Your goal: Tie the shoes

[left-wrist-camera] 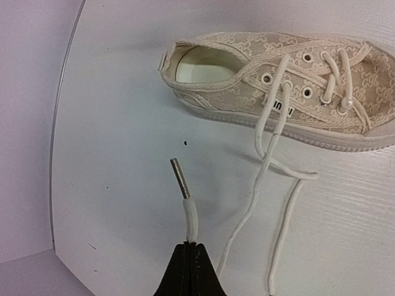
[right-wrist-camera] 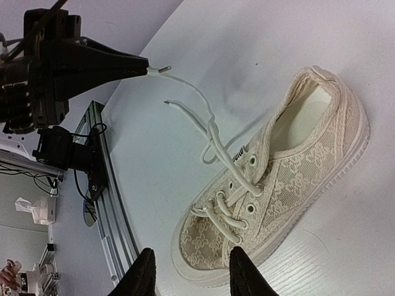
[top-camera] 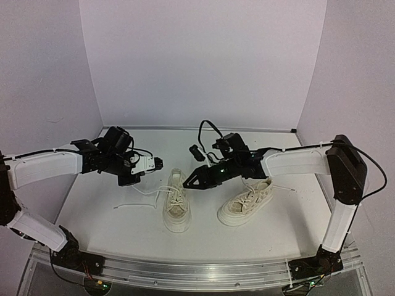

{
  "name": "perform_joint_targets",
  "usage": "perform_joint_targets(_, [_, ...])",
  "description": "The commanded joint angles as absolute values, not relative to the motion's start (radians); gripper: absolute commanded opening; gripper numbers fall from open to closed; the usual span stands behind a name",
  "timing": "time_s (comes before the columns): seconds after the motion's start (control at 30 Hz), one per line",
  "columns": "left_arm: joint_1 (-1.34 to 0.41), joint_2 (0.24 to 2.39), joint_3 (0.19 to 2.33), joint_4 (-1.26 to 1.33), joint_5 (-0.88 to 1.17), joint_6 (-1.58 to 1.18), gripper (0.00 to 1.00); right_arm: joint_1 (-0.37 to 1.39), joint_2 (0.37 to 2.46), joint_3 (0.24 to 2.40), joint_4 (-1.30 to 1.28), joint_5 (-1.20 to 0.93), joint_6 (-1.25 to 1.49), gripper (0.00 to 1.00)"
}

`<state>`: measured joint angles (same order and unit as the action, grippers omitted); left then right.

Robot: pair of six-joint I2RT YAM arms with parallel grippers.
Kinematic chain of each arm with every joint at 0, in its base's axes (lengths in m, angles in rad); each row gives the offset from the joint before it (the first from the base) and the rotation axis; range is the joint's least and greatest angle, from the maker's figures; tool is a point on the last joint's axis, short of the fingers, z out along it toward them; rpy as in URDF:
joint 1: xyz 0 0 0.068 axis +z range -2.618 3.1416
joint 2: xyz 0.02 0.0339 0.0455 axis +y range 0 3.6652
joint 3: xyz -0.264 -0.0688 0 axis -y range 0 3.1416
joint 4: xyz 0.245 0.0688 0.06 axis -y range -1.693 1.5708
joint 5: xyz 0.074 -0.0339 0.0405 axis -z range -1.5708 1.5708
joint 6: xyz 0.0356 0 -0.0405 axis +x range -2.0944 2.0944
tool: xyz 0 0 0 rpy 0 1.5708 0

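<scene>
Two cream canvas shoes lie on the white table, the left shoe (top-camera: 176,209) and the right shoe (top-camera: 245,203), both with loose laces. My left gripper (top-camera: 155,164) is shut on one lace end (left-wrist-camera: 191,219) of the left shoe (left-wrist-camera: 278,86), just behind its metal tip (left-wrist-camera: 180,177). It holds that end up, to the left of the shoe's heel. The other lace end (left-wrist-camera: 271,280) lies slack on the table. My right gripper (top-camera: 187,184) hovers open and empty over the left shoe (right-wrist-camera: 278,179), with its fingers (right-wrist-camera: 141,274) over the toe. The left gripper (right-wrist-camera: 133,65) also shows in the right wrist view.
The right arm's small black wrist camera is held above the table. A metal rail (top-camera: 197,271) runs along the near edge. Purple walls close in the back and both sides. A loose lace (top-camera: 133,204) trails left of the left shoe.
</scene>
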<state>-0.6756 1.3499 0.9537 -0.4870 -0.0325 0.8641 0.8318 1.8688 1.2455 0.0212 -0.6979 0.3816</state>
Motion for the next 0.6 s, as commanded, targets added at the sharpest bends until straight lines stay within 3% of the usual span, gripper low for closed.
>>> perform_joint_targets(0.0, [-0.646,1.391,0.97,-0.403,0.061,0.986,0.0,0.838,1.798,1.2,0.129,-0.722,0.434,0.38])
perform_joint_targets(0.57, [-0.658,1.598,1.069,-0.426,0.2,1.016,0.0,0.839,1.757,1.128,0.157,-0.688,0.46,0.38])
